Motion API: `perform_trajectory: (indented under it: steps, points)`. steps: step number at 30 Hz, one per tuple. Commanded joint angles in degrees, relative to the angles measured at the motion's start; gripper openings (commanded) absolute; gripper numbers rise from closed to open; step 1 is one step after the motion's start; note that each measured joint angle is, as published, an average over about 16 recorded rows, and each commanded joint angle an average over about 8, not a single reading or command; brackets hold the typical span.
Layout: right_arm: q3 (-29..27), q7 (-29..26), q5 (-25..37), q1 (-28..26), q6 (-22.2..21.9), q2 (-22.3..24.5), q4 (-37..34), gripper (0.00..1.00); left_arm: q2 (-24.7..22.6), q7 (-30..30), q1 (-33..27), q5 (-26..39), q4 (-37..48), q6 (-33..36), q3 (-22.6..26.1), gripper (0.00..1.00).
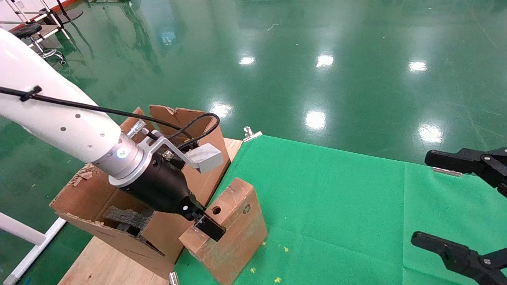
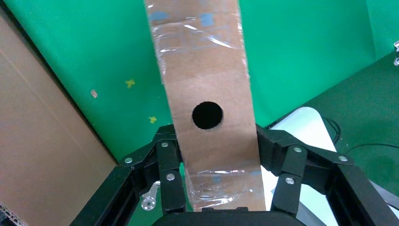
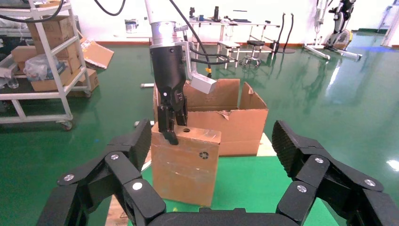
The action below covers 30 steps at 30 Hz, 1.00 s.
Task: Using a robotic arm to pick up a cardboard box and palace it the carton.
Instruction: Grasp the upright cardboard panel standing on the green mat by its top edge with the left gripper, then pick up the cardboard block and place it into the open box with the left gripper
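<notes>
The small cardboard box [image 1: 233,233] with a round hole and a recycling mark stands slightly tilted on the green cloth [image 1: 336,206]. It is right beside the carton [image 1: 164,233]. My left gripper [image 1: 206,223], on the white arm, is closing on the box's narrow top end next to the hole. In the left wrist view the fingers [image 2: 169,162] are at both sides of the box [image 2: 207,80]. The carton has upright torn flaps and black foam [image 1: 126,217] inside. My right gripper [image 1: 429,198] is open and empty at the right edge. Its view shows the box [image 3: 186,165] and carton [image 3: 235,127].
The carton rests on a wooden board [image 1: 107,265] at the table's left. Metal clips [image 1: 251,133] hold the cloth's edge. A white stand leg [image 1: 23,237] is at the lower left. Shiny green floor lies beyond, with shelving [image 3: 42,56] far off.
</notes>
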<state>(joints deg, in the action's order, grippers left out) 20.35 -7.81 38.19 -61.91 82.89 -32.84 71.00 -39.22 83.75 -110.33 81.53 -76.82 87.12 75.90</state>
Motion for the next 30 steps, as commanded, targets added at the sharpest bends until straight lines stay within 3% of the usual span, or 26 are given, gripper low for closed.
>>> perform_trajectory:
  steps: [1, 9, 16, 24, 30]
  points:
    - [0.0, 0.0, 0.0, 0.0, 0.0, 0.0, 0.0, 1.0, 0.0, 0.1, 0.0, 0.0, 0.0, 0.0, 0.0, 0.0]
    - [0.0, 0.0, 0.0, 0.0, 0.0, 0.0, 0.0, 1.0, -0.1, -3.0, -1.1, -1.0, 1.0, -0.2, -0.9, 0.0]
    - [0.0, 0.0, 0.0, 0.0, 0.0, 0.0, 0.0, 1.0, 1.4, -10.1, -7.5, -1.6, 4.2, -0.8, -4.8, 0.0]
    - [0.0, 0.0, 0.0, 0.0, 0.0, 0.0, 0.0, 1.0, 1.6, -21.6, -18.4, 0.3, 15.8, -0.1, -9.5, 0.0]
    - [0.0, 0.0, 0.0, 0.0, 0.0, 0.0, 0.0, 1.0, 2.0, -29.3, -24.7, 4.3, 26.2, 1.7, -9.8, 0.0]
